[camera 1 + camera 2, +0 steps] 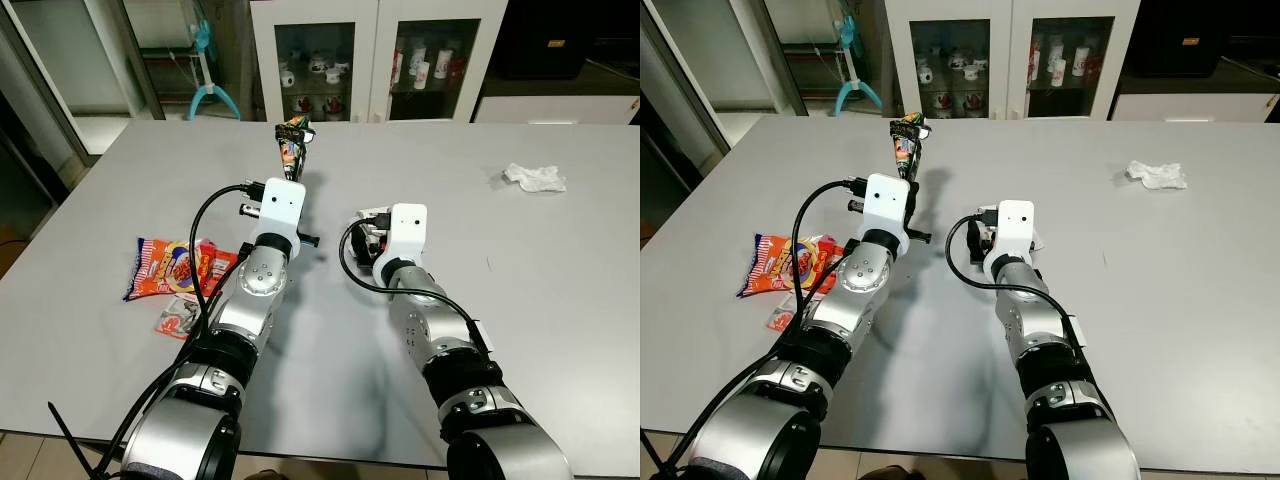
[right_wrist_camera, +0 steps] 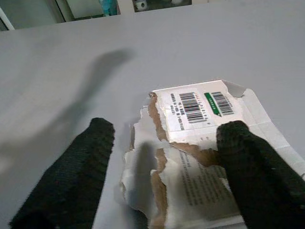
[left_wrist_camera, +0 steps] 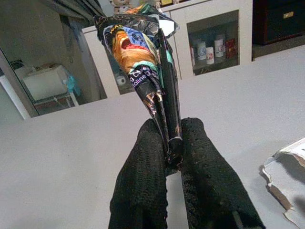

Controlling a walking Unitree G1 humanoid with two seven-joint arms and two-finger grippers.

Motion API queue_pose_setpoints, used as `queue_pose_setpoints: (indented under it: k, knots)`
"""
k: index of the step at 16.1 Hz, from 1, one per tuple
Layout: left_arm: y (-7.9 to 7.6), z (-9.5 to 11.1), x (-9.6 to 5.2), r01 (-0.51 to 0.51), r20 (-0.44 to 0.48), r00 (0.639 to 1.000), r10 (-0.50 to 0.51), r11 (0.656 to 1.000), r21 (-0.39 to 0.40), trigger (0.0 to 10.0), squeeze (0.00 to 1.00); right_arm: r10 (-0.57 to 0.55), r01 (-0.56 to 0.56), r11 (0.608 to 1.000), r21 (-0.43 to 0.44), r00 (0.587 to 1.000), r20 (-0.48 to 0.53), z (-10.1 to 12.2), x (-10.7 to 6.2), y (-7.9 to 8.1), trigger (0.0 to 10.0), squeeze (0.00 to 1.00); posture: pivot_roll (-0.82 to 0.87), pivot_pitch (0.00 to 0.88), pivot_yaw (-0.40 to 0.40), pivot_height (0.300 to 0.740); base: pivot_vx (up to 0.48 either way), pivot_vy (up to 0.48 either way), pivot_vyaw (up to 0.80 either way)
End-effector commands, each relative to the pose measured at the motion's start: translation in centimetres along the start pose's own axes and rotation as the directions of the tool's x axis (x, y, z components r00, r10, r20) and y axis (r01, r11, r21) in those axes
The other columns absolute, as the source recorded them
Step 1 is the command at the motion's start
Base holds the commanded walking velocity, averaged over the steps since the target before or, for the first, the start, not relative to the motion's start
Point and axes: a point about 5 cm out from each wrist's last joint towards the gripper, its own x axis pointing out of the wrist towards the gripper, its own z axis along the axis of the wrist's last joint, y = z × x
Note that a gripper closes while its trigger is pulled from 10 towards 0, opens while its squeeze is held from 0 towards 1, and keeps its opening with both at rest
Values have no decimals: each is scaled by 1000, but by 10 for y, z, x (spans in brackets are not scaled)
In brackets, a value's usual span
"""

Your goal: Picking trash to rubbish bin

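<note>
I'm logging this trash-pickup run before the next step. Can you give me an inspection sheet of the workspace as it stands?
Surface: grey table, matte, no spills seen.
Job's things: dark cone wrapper held upright above the table; torn label paper lying flat; orange snack bag and small red packet on the robot's left; crumpled tissue far right.
Clutter: nothing seen beyond the trash.
Grippers: left gripper shut on the wrapper's tip; right gripper open, fingers straddling the torn paper.
Cables: black cables loop along both arms.
Surroundings: white glass-door cabinet with mugs behind the table; no bin seen.
</note>
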Motion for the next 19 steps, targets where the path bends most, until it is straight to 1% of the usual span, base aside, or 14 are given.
queue_pose_setpoints:
  k: [1,2,3,4,6,7,9,10,11,13,14,16,18,19]
  knots:
    - [1,1,2,3,3,1000,-3,1000,-14,10000,0,7,-8,1000,17,1000,16,7,2,3,10000,1000,50,0,65,740,0,0,0]
    - [1,2,2,3,4,1000,-3,1000,-19,10000,0,40,-48,996,75,994,103,20,2,6,10000,1000,49,0,65,740,0,0,0]
    - [1,2,2,4,4,1000,-4,1000,-19,10000,0,51,-66,992,104,988,145,26,1,8,10000,1000,50,0,66,740,0,0,0]
    - [1,1,2,9,3,1000,-9,1000,-20,10000,0,61,-99,981,167,973,222,39,-1,10,10000,1000,48,0,69,740,0,0,0]
    - [-1,1,1,22,4,1000,-22,1000,-20,10000,0,69,-113,980,163,965,254,43,-2,10,10000,1000,46,0,72,740,0,0,0]
    - [-2,2,2,26,5,1000,-26,999,-22,10000,0,68,-121,977,178,959,276,46,-3,10,10000,1000,45,0,73,740,0,0,0]
    - [-3,2,2,34,4,999,-34,999,-21,10000,0,36,-72,988,134,966,255,44,-2,7,10000,1000,43,0,75,740,0,0,0]
    - [-3,2,2,38,3,999,-38,999,-21,10000,0,-33,20,997,74,985,167,32,1,-2,10000,0,43,0,75,740,0,0,0]
    - [-4,1,1,43,2,999,-43,999,-21,10000,0,-95,90,994,56,991,94,20,2,-12,10000,0,45,0,72,740,0,0,0]
    - [-4,1,1,47,2,999,-47,999,-22,10000,0,-135,130,988,86,989,62,15,1,-20,10000,0,43,0,73,740,0,0,0]
    - [-5,1,1,49,0,999,-49,999,-22,10000,0,-139,132,987,97,988,73,18,1,-22,10000,0,43,0,73,740,0,0,0]
    - [-5,1,1,52,-1,999,-52,998,-23,10000,0,-141,133,984,117,988,62,17,2,-20,10000,0,46,0,72,740,0,0,0]
    - [-4,1,1,53,-4,999,-53,998,-23,10000,0,-145,143,979,146,989,4,11,3,-17,10000,0,47,0,71,740,0,0,0]
    - [-4,0,1,53,-5,999,-53,998,-23,10000,0,-147,148,979,143,989,-20,7,3,-17,10000,0,47,0,71,740,0,0,0]
